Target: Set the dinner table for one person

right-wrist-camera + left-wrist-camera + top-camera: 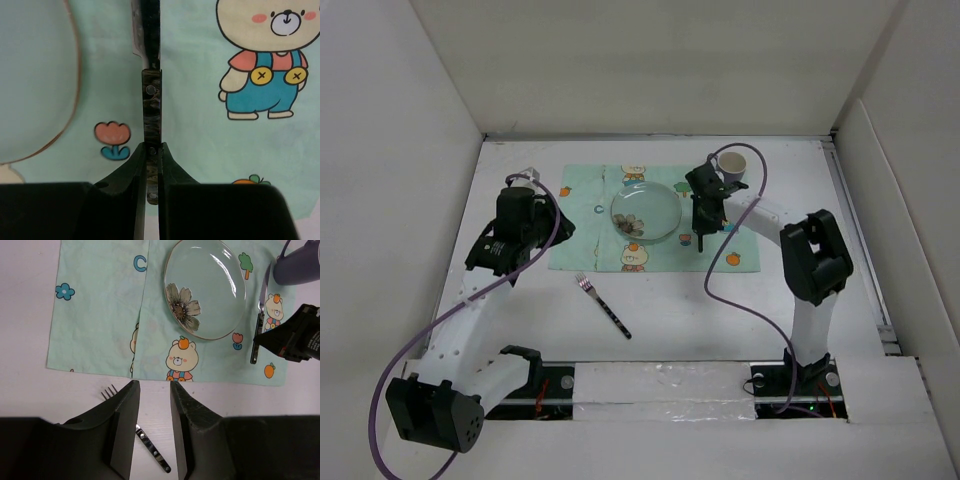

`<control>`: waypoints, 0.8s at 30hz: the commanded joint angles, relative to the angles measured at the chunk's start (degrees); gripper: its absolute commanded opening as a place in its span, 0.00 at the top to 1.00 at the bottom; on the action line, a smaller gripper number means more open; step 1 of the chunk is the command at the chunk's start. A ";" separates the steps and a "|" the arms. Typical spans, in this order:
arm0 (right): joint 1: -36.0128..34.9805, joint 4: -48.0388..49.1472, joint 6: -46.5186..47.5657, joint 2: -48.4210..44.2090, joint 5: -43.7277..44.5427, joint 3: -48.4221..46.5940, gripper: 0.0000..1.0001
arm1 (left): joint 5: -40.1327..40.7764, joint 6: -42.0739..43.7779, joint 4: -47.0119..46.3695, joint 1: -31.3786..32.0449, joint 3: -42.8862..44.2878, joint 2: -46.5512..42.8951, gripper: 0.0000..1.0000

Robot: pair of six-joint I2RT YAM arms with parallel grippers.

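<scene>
**Right claw on the knife, left claw free**

We see the desk (720, 320) as the large white surface between the white wall panels, with both arms fixed at its near edge. On its far half, about midway between the left and right edges, lies a green placemat (585, 215) with printed bears. A glass plate (645, 212) with a flower pattern rests on the placemat, about at its middle. A cup (733, 165) stands at the far right corner of the placemat; we cannot tell if it stands on the cloth or on the bare desk.

A knife (151, 110) lies on the placemat just beside the plate, on its right side, with the blade pointing to the far edge of the desk. The right claw (152, 150) is clenched on the dark handle of this knife, one finger on each side of it.

The left claw (154, 385) is released, with its fingers apart and nothing between them. It hangs at the left edge of the placemat. A fork (603, 305) lies on the bare desk between the placemat and the near edge, apart from the cloth. Its tines point to the far left corner.
</scene>
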State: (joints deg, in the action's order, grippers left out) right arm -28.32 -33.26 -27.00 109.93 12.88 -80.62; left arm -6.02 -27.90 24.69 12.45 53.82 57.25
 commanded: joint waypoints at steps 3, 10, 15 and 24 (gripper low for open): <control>2.38 1.53 1.87 2.39 -1.55 -6.13 1.00 | -1.71 0.83 -2.45 0.30 0.67 -1.44 0.72; 3.44 2.05 2.92 6.87 -1.72 -7.10 1.00 | -2.68 0.48 -3.07 0.30 -1.18 -1.36 0.72; 3.44 2.67 2.57 6.97 -2.16 -5.52 0.80 | -2.42 0.65 -3.15 0.30 -0.56 -0.48 0.72; 0.73 -0.67 3.10 -5.67 -1.19 -6.22 0.50 | -1.01 1.53 -2.36 0.30 3.39 1.10 0.76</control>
State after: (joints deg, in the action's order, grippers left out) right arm -25.50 -33.82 -24.84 114.37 10.90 -85.34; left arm -7.55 -27.64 23.38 12.45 53.58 58.02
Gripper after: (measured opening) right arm 0.501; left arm 0.251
